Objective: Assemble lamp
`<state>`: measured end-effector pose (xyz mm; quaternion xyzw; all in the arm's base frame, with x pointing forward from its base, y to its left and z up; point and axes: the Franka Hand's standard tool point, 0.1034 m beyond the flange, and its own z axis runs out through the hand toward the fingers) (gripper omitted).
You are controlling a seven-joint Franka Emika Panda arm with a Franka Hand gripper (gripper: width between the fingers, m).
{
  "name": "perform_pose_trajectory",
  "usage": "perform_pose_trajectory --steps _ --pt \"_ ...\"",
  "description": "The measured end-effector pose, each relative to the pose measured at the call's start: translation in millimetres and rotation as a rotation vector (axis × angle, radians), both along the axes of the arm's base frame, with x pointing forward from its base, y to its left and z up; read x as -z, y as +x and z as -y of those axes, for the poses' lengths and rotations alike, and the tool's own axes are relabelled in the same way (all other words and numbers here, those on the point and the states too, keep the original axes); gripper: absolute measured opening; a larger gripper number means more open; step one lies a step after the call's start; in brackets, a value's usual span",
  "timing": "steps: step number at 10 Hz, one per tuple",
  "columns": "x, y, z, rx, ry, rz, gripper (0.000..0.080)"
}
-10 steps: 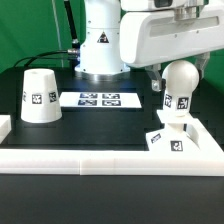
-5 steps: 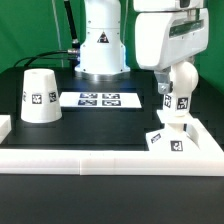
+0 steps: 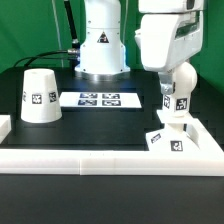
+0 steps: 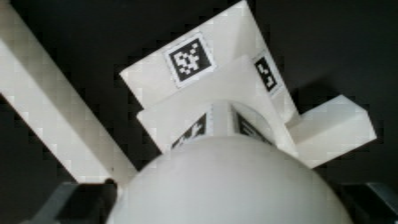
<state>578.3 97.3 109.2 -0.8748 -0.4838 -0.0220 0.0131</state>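
The white ball-shaped bulb (image 3: 181, 88) stands upright on the blocky square base (image 3: 167, 139) at the exterior view's right, close to the border rail. My gripper (image 3: 173, 92) hangs over the bulb, its jaws spread on either side of the ball, one finger (image 3: 160, 94) showing beside it. In the wrist view the bulb (image 4: 222, 180) fills the space between the jaws, with the tagged base (image 4: 205, 65) beyond it. The jaws grip the ball. The cone shade (image 3: 38, 96) stands apart at the exterior view's left.
The marker board (image 3: 100, 99) lies flat between the shade and the bulb. The long white border rail (image 3: 100, 156) runs along the front and turns up the right side; it also shows in the wrist view (image 4: 54, 110). The robot's base stands behind.
My gripper has turned in place over the bulb, and the ball still sits between the jaws. The bulb, base and shade have not moved.
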Motion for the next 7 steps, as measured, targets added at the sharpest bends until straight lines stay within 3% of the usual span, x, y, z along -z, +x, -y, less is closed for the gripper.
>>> perform_pose_trajectory --steps 7 --pt "0.5 -1.1 -0.6 0.613 0.020 -0.023 0.0576"
